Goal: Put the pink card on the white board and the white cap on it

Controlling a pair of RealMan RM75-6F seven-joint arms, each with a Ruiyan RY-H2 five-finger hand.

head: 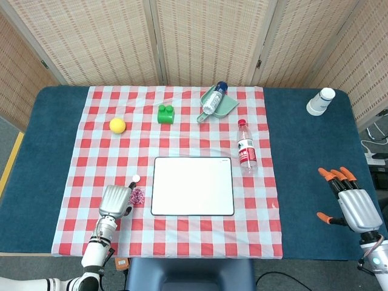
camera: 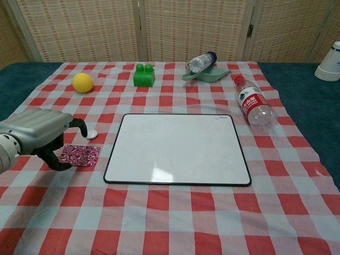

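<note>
The pink patterned card (head: 137,196) (camera: 79,155) lies flat on the checked cloth just left of the white board (head: 193,185) (camera: 178,149). A small white cap (head: 136,178) (camera: 92,135) sits on the cloth just beyond the card. My left hand (head: 115,201) (camera: 40,135) hangs over the card's left edge. Its fingers curl down, with the tips at or near that edge, and nothing is lifted. My right hand (head: 351,203) rests far right over the blue table with fingers spread and empty. It shows only in the head view.
Beyond the board are a yellow ball (head: 117,125) (camera: 82,82), a green block (head: 166,113) (camera: 144,75) and a green scoop (head: 225,107) (camera: 212,73) with a bottle on it. A red-labelled bottle (head: 246,147) (camera: 253,102) lies right of the board. Paper cups (head: 320,101) (camera: 329,62) stand far right.
</note>
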